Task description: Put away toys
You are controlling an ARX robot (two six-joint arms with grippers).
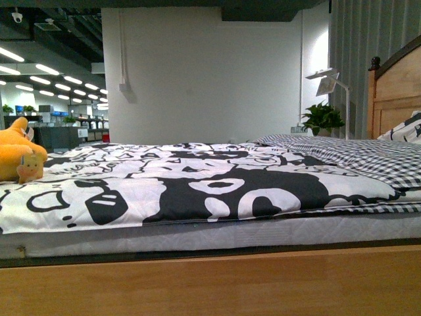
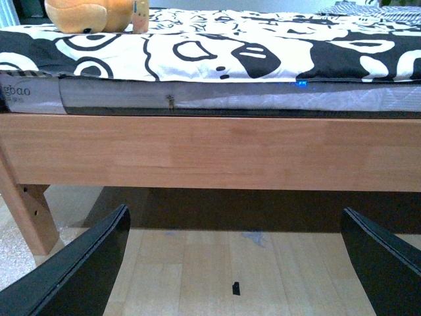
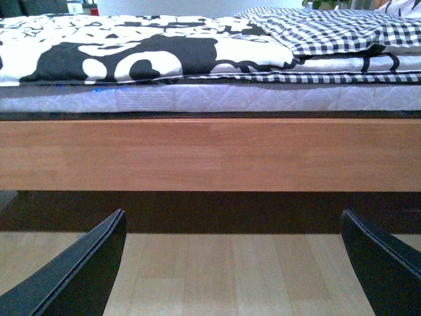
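orange plush toy (image 1: 16, 153) rests on the black-and-white quilt (image 1: 197, 191) atop the bed (image 1: 197, 283).

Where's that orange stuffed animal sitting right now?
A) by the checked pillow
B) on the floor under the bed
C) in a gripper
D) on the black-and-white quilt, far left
D: the plush toy rests on the patterned quilt at the far left of the front view.
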